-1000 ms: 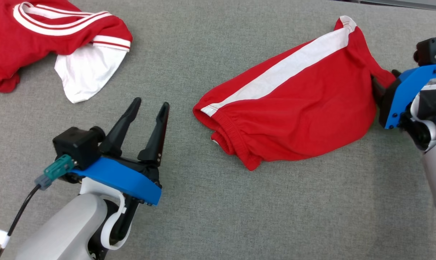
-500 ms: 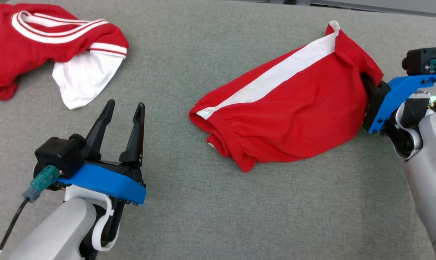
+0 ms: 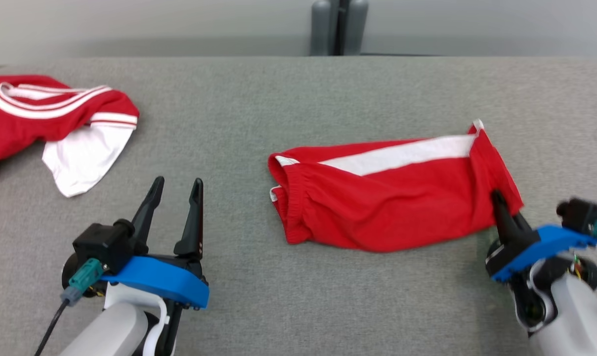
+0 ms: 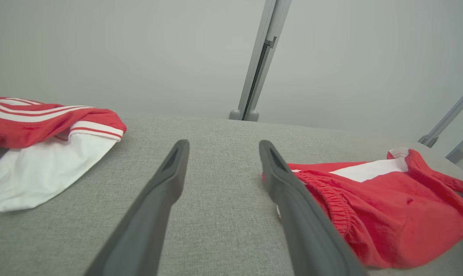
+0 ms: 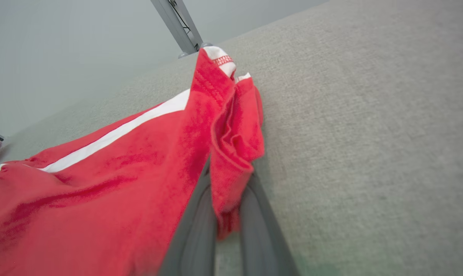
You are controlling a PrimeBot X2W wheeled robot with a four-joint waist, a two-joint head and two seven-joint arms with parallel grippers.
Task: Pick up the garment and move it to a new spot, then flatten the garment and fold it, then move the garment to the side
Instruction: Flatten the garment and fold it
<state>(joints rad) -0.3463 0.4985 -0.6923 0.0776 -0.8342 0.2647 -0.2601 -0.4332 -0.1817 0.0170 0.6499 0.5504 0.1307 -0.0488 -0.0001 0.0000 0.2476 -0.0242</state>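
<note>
The garment is a pair of red shorts with a white side stripe, lying crumpled across the grey table right of centre. My right gripper is shut on the garment's right hem; in the right wrist view red cloth is pinched between the two dark fingers. My left gripper stands open at the lower left, apart from the garment. In the left wrist view its fingers frame bare table, and the garment's elastic waistband lies just right of them.
A second red and white garment lies bunched at the table's far left. A grey metal post rises behind the table's far edge. Grey table surface separates the two garments.
The head camera has tilted up, bringing the table's far edge and the post into view. My right gripper has closed on the garment's right hem and drawn it nearer the front edge.
</note>
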